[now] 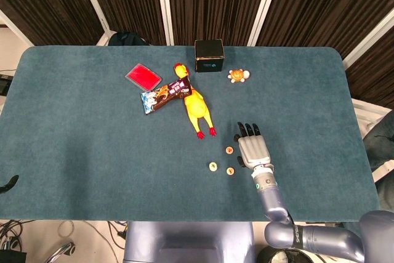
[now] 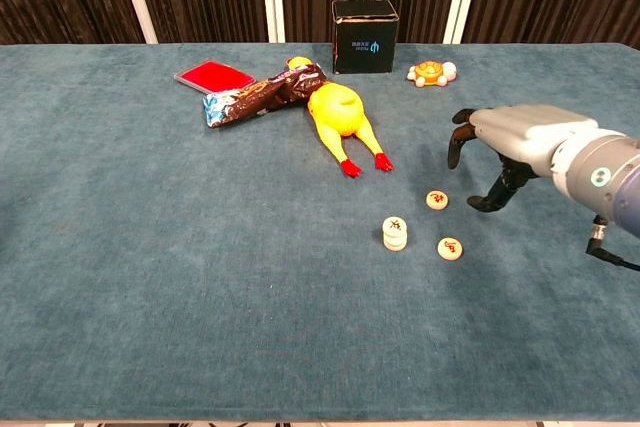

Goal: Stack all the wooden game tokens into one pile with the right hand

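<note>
Teal surface [image 2: 150, 277]: right hand [image 2: 497, 151] empty, fingers spread, beside two loose tokens [image 2: 437, 200]; clumsy reach could topple the short stack [image 2: 395, 233]

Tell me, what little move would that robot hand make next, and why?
Probably the right robot hand should drop onto the nearest single token and pinch it. The hand hovers open and holds nothing, while two tokens lie apart from the small pile: that one and another token. Both must go onto the pile.
</note>
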Robot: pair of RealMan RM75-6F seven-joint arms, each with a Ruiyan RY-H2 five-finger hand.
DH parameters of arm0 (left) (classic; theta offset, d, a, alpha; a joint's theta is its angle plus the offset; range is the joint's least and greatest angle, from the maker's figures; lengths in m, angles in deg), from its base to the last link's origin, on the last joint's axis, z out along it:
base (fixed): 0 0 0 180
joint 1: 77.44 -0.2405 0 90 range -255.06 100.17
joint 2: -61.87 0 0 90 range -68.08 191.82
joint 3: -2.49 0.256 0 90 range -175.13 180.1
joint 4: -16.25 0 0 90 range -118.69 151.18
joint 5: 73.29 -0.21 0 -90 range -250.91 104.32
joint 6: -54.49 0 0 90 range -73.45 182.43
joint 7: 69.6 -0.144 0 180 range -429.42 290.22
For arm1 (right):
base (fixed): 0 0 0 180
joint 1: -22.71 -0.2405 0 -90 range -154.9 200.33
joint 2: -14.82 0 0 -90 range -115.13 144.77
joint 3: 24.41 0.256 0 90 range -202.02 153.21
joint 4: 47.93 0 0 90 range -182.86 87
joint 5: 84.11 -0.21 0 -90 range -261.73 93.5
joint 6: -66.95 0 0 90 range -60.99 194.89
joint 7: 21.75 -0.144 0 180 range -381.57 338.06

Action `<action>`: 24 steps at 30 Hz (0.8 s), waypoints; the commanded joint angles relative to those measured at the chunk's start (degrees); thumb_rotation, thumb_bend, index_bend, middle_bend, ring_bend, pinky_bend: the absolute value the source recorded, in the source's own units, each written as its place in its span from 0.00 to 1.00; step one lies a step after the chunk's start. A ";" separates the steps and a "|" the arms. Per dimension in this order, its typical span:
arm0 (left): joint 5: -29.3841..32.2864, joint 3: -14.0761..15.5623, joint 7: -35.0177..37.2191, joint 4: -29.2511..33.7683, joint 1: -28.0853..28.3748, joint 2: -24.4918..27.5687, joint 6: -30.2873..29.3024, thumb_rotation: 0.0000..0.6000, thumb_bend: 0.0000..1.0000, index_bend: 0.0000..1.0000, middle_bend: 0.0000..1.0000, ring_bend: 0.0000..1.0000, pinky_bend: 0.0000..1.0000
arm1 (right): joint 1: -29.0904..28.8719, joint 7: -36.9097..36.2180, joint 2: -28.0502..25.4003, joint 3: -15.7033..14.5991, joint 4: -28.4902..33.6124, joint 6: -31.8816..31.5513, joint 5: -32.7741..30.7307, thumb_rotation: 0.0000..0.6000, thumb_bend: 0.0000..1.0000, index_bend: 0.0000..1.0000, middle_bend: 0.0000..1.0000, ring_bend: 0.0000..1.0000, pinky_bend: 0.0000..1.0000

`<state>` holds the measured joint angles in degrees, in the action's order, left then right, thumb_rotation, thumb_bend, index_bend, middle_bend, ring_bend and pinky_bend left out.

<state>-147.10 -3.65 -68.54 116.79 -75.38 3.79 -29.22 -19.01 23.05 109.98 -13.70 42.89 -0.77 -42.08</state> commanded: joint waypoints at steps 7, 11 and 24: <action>0.33 -0.06 0.30 -0.20 0.06 0.08 0.34 1.00 0.19 0.12 0.00 0.00 0.16 | -0.45 -2.21 3.45 -0.06 -4.63 1.00 2.00 1.00 0.39 0.35 0.00 0.00 0.00; 0.39 -0.08 0.34 -0.19 0.05 0.12 0.36 1.00 0.19 0.12 0.00 0.00 0.16 | -0.53 -2.62 4.71 0.02 -6.10 1.48 1.88 1.00 0.39 0.38 0.00 0.00 0.00; 0.60 -0.24 0.36 -0.25 0.10 0.09 0.37 1.00 0.19 0.12 0.00 0.00 0.16 | -1.27 -2.63 7.52 0.85 -9.14 2.41 1.65 1.00 0.39 0.44 0.00 0.00 0.00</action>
<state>-146.50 -3.89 -68.18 116.54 -75.28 3.87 -28.85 -20.26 20.42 117.39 -12.91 33.88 1.59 -40.38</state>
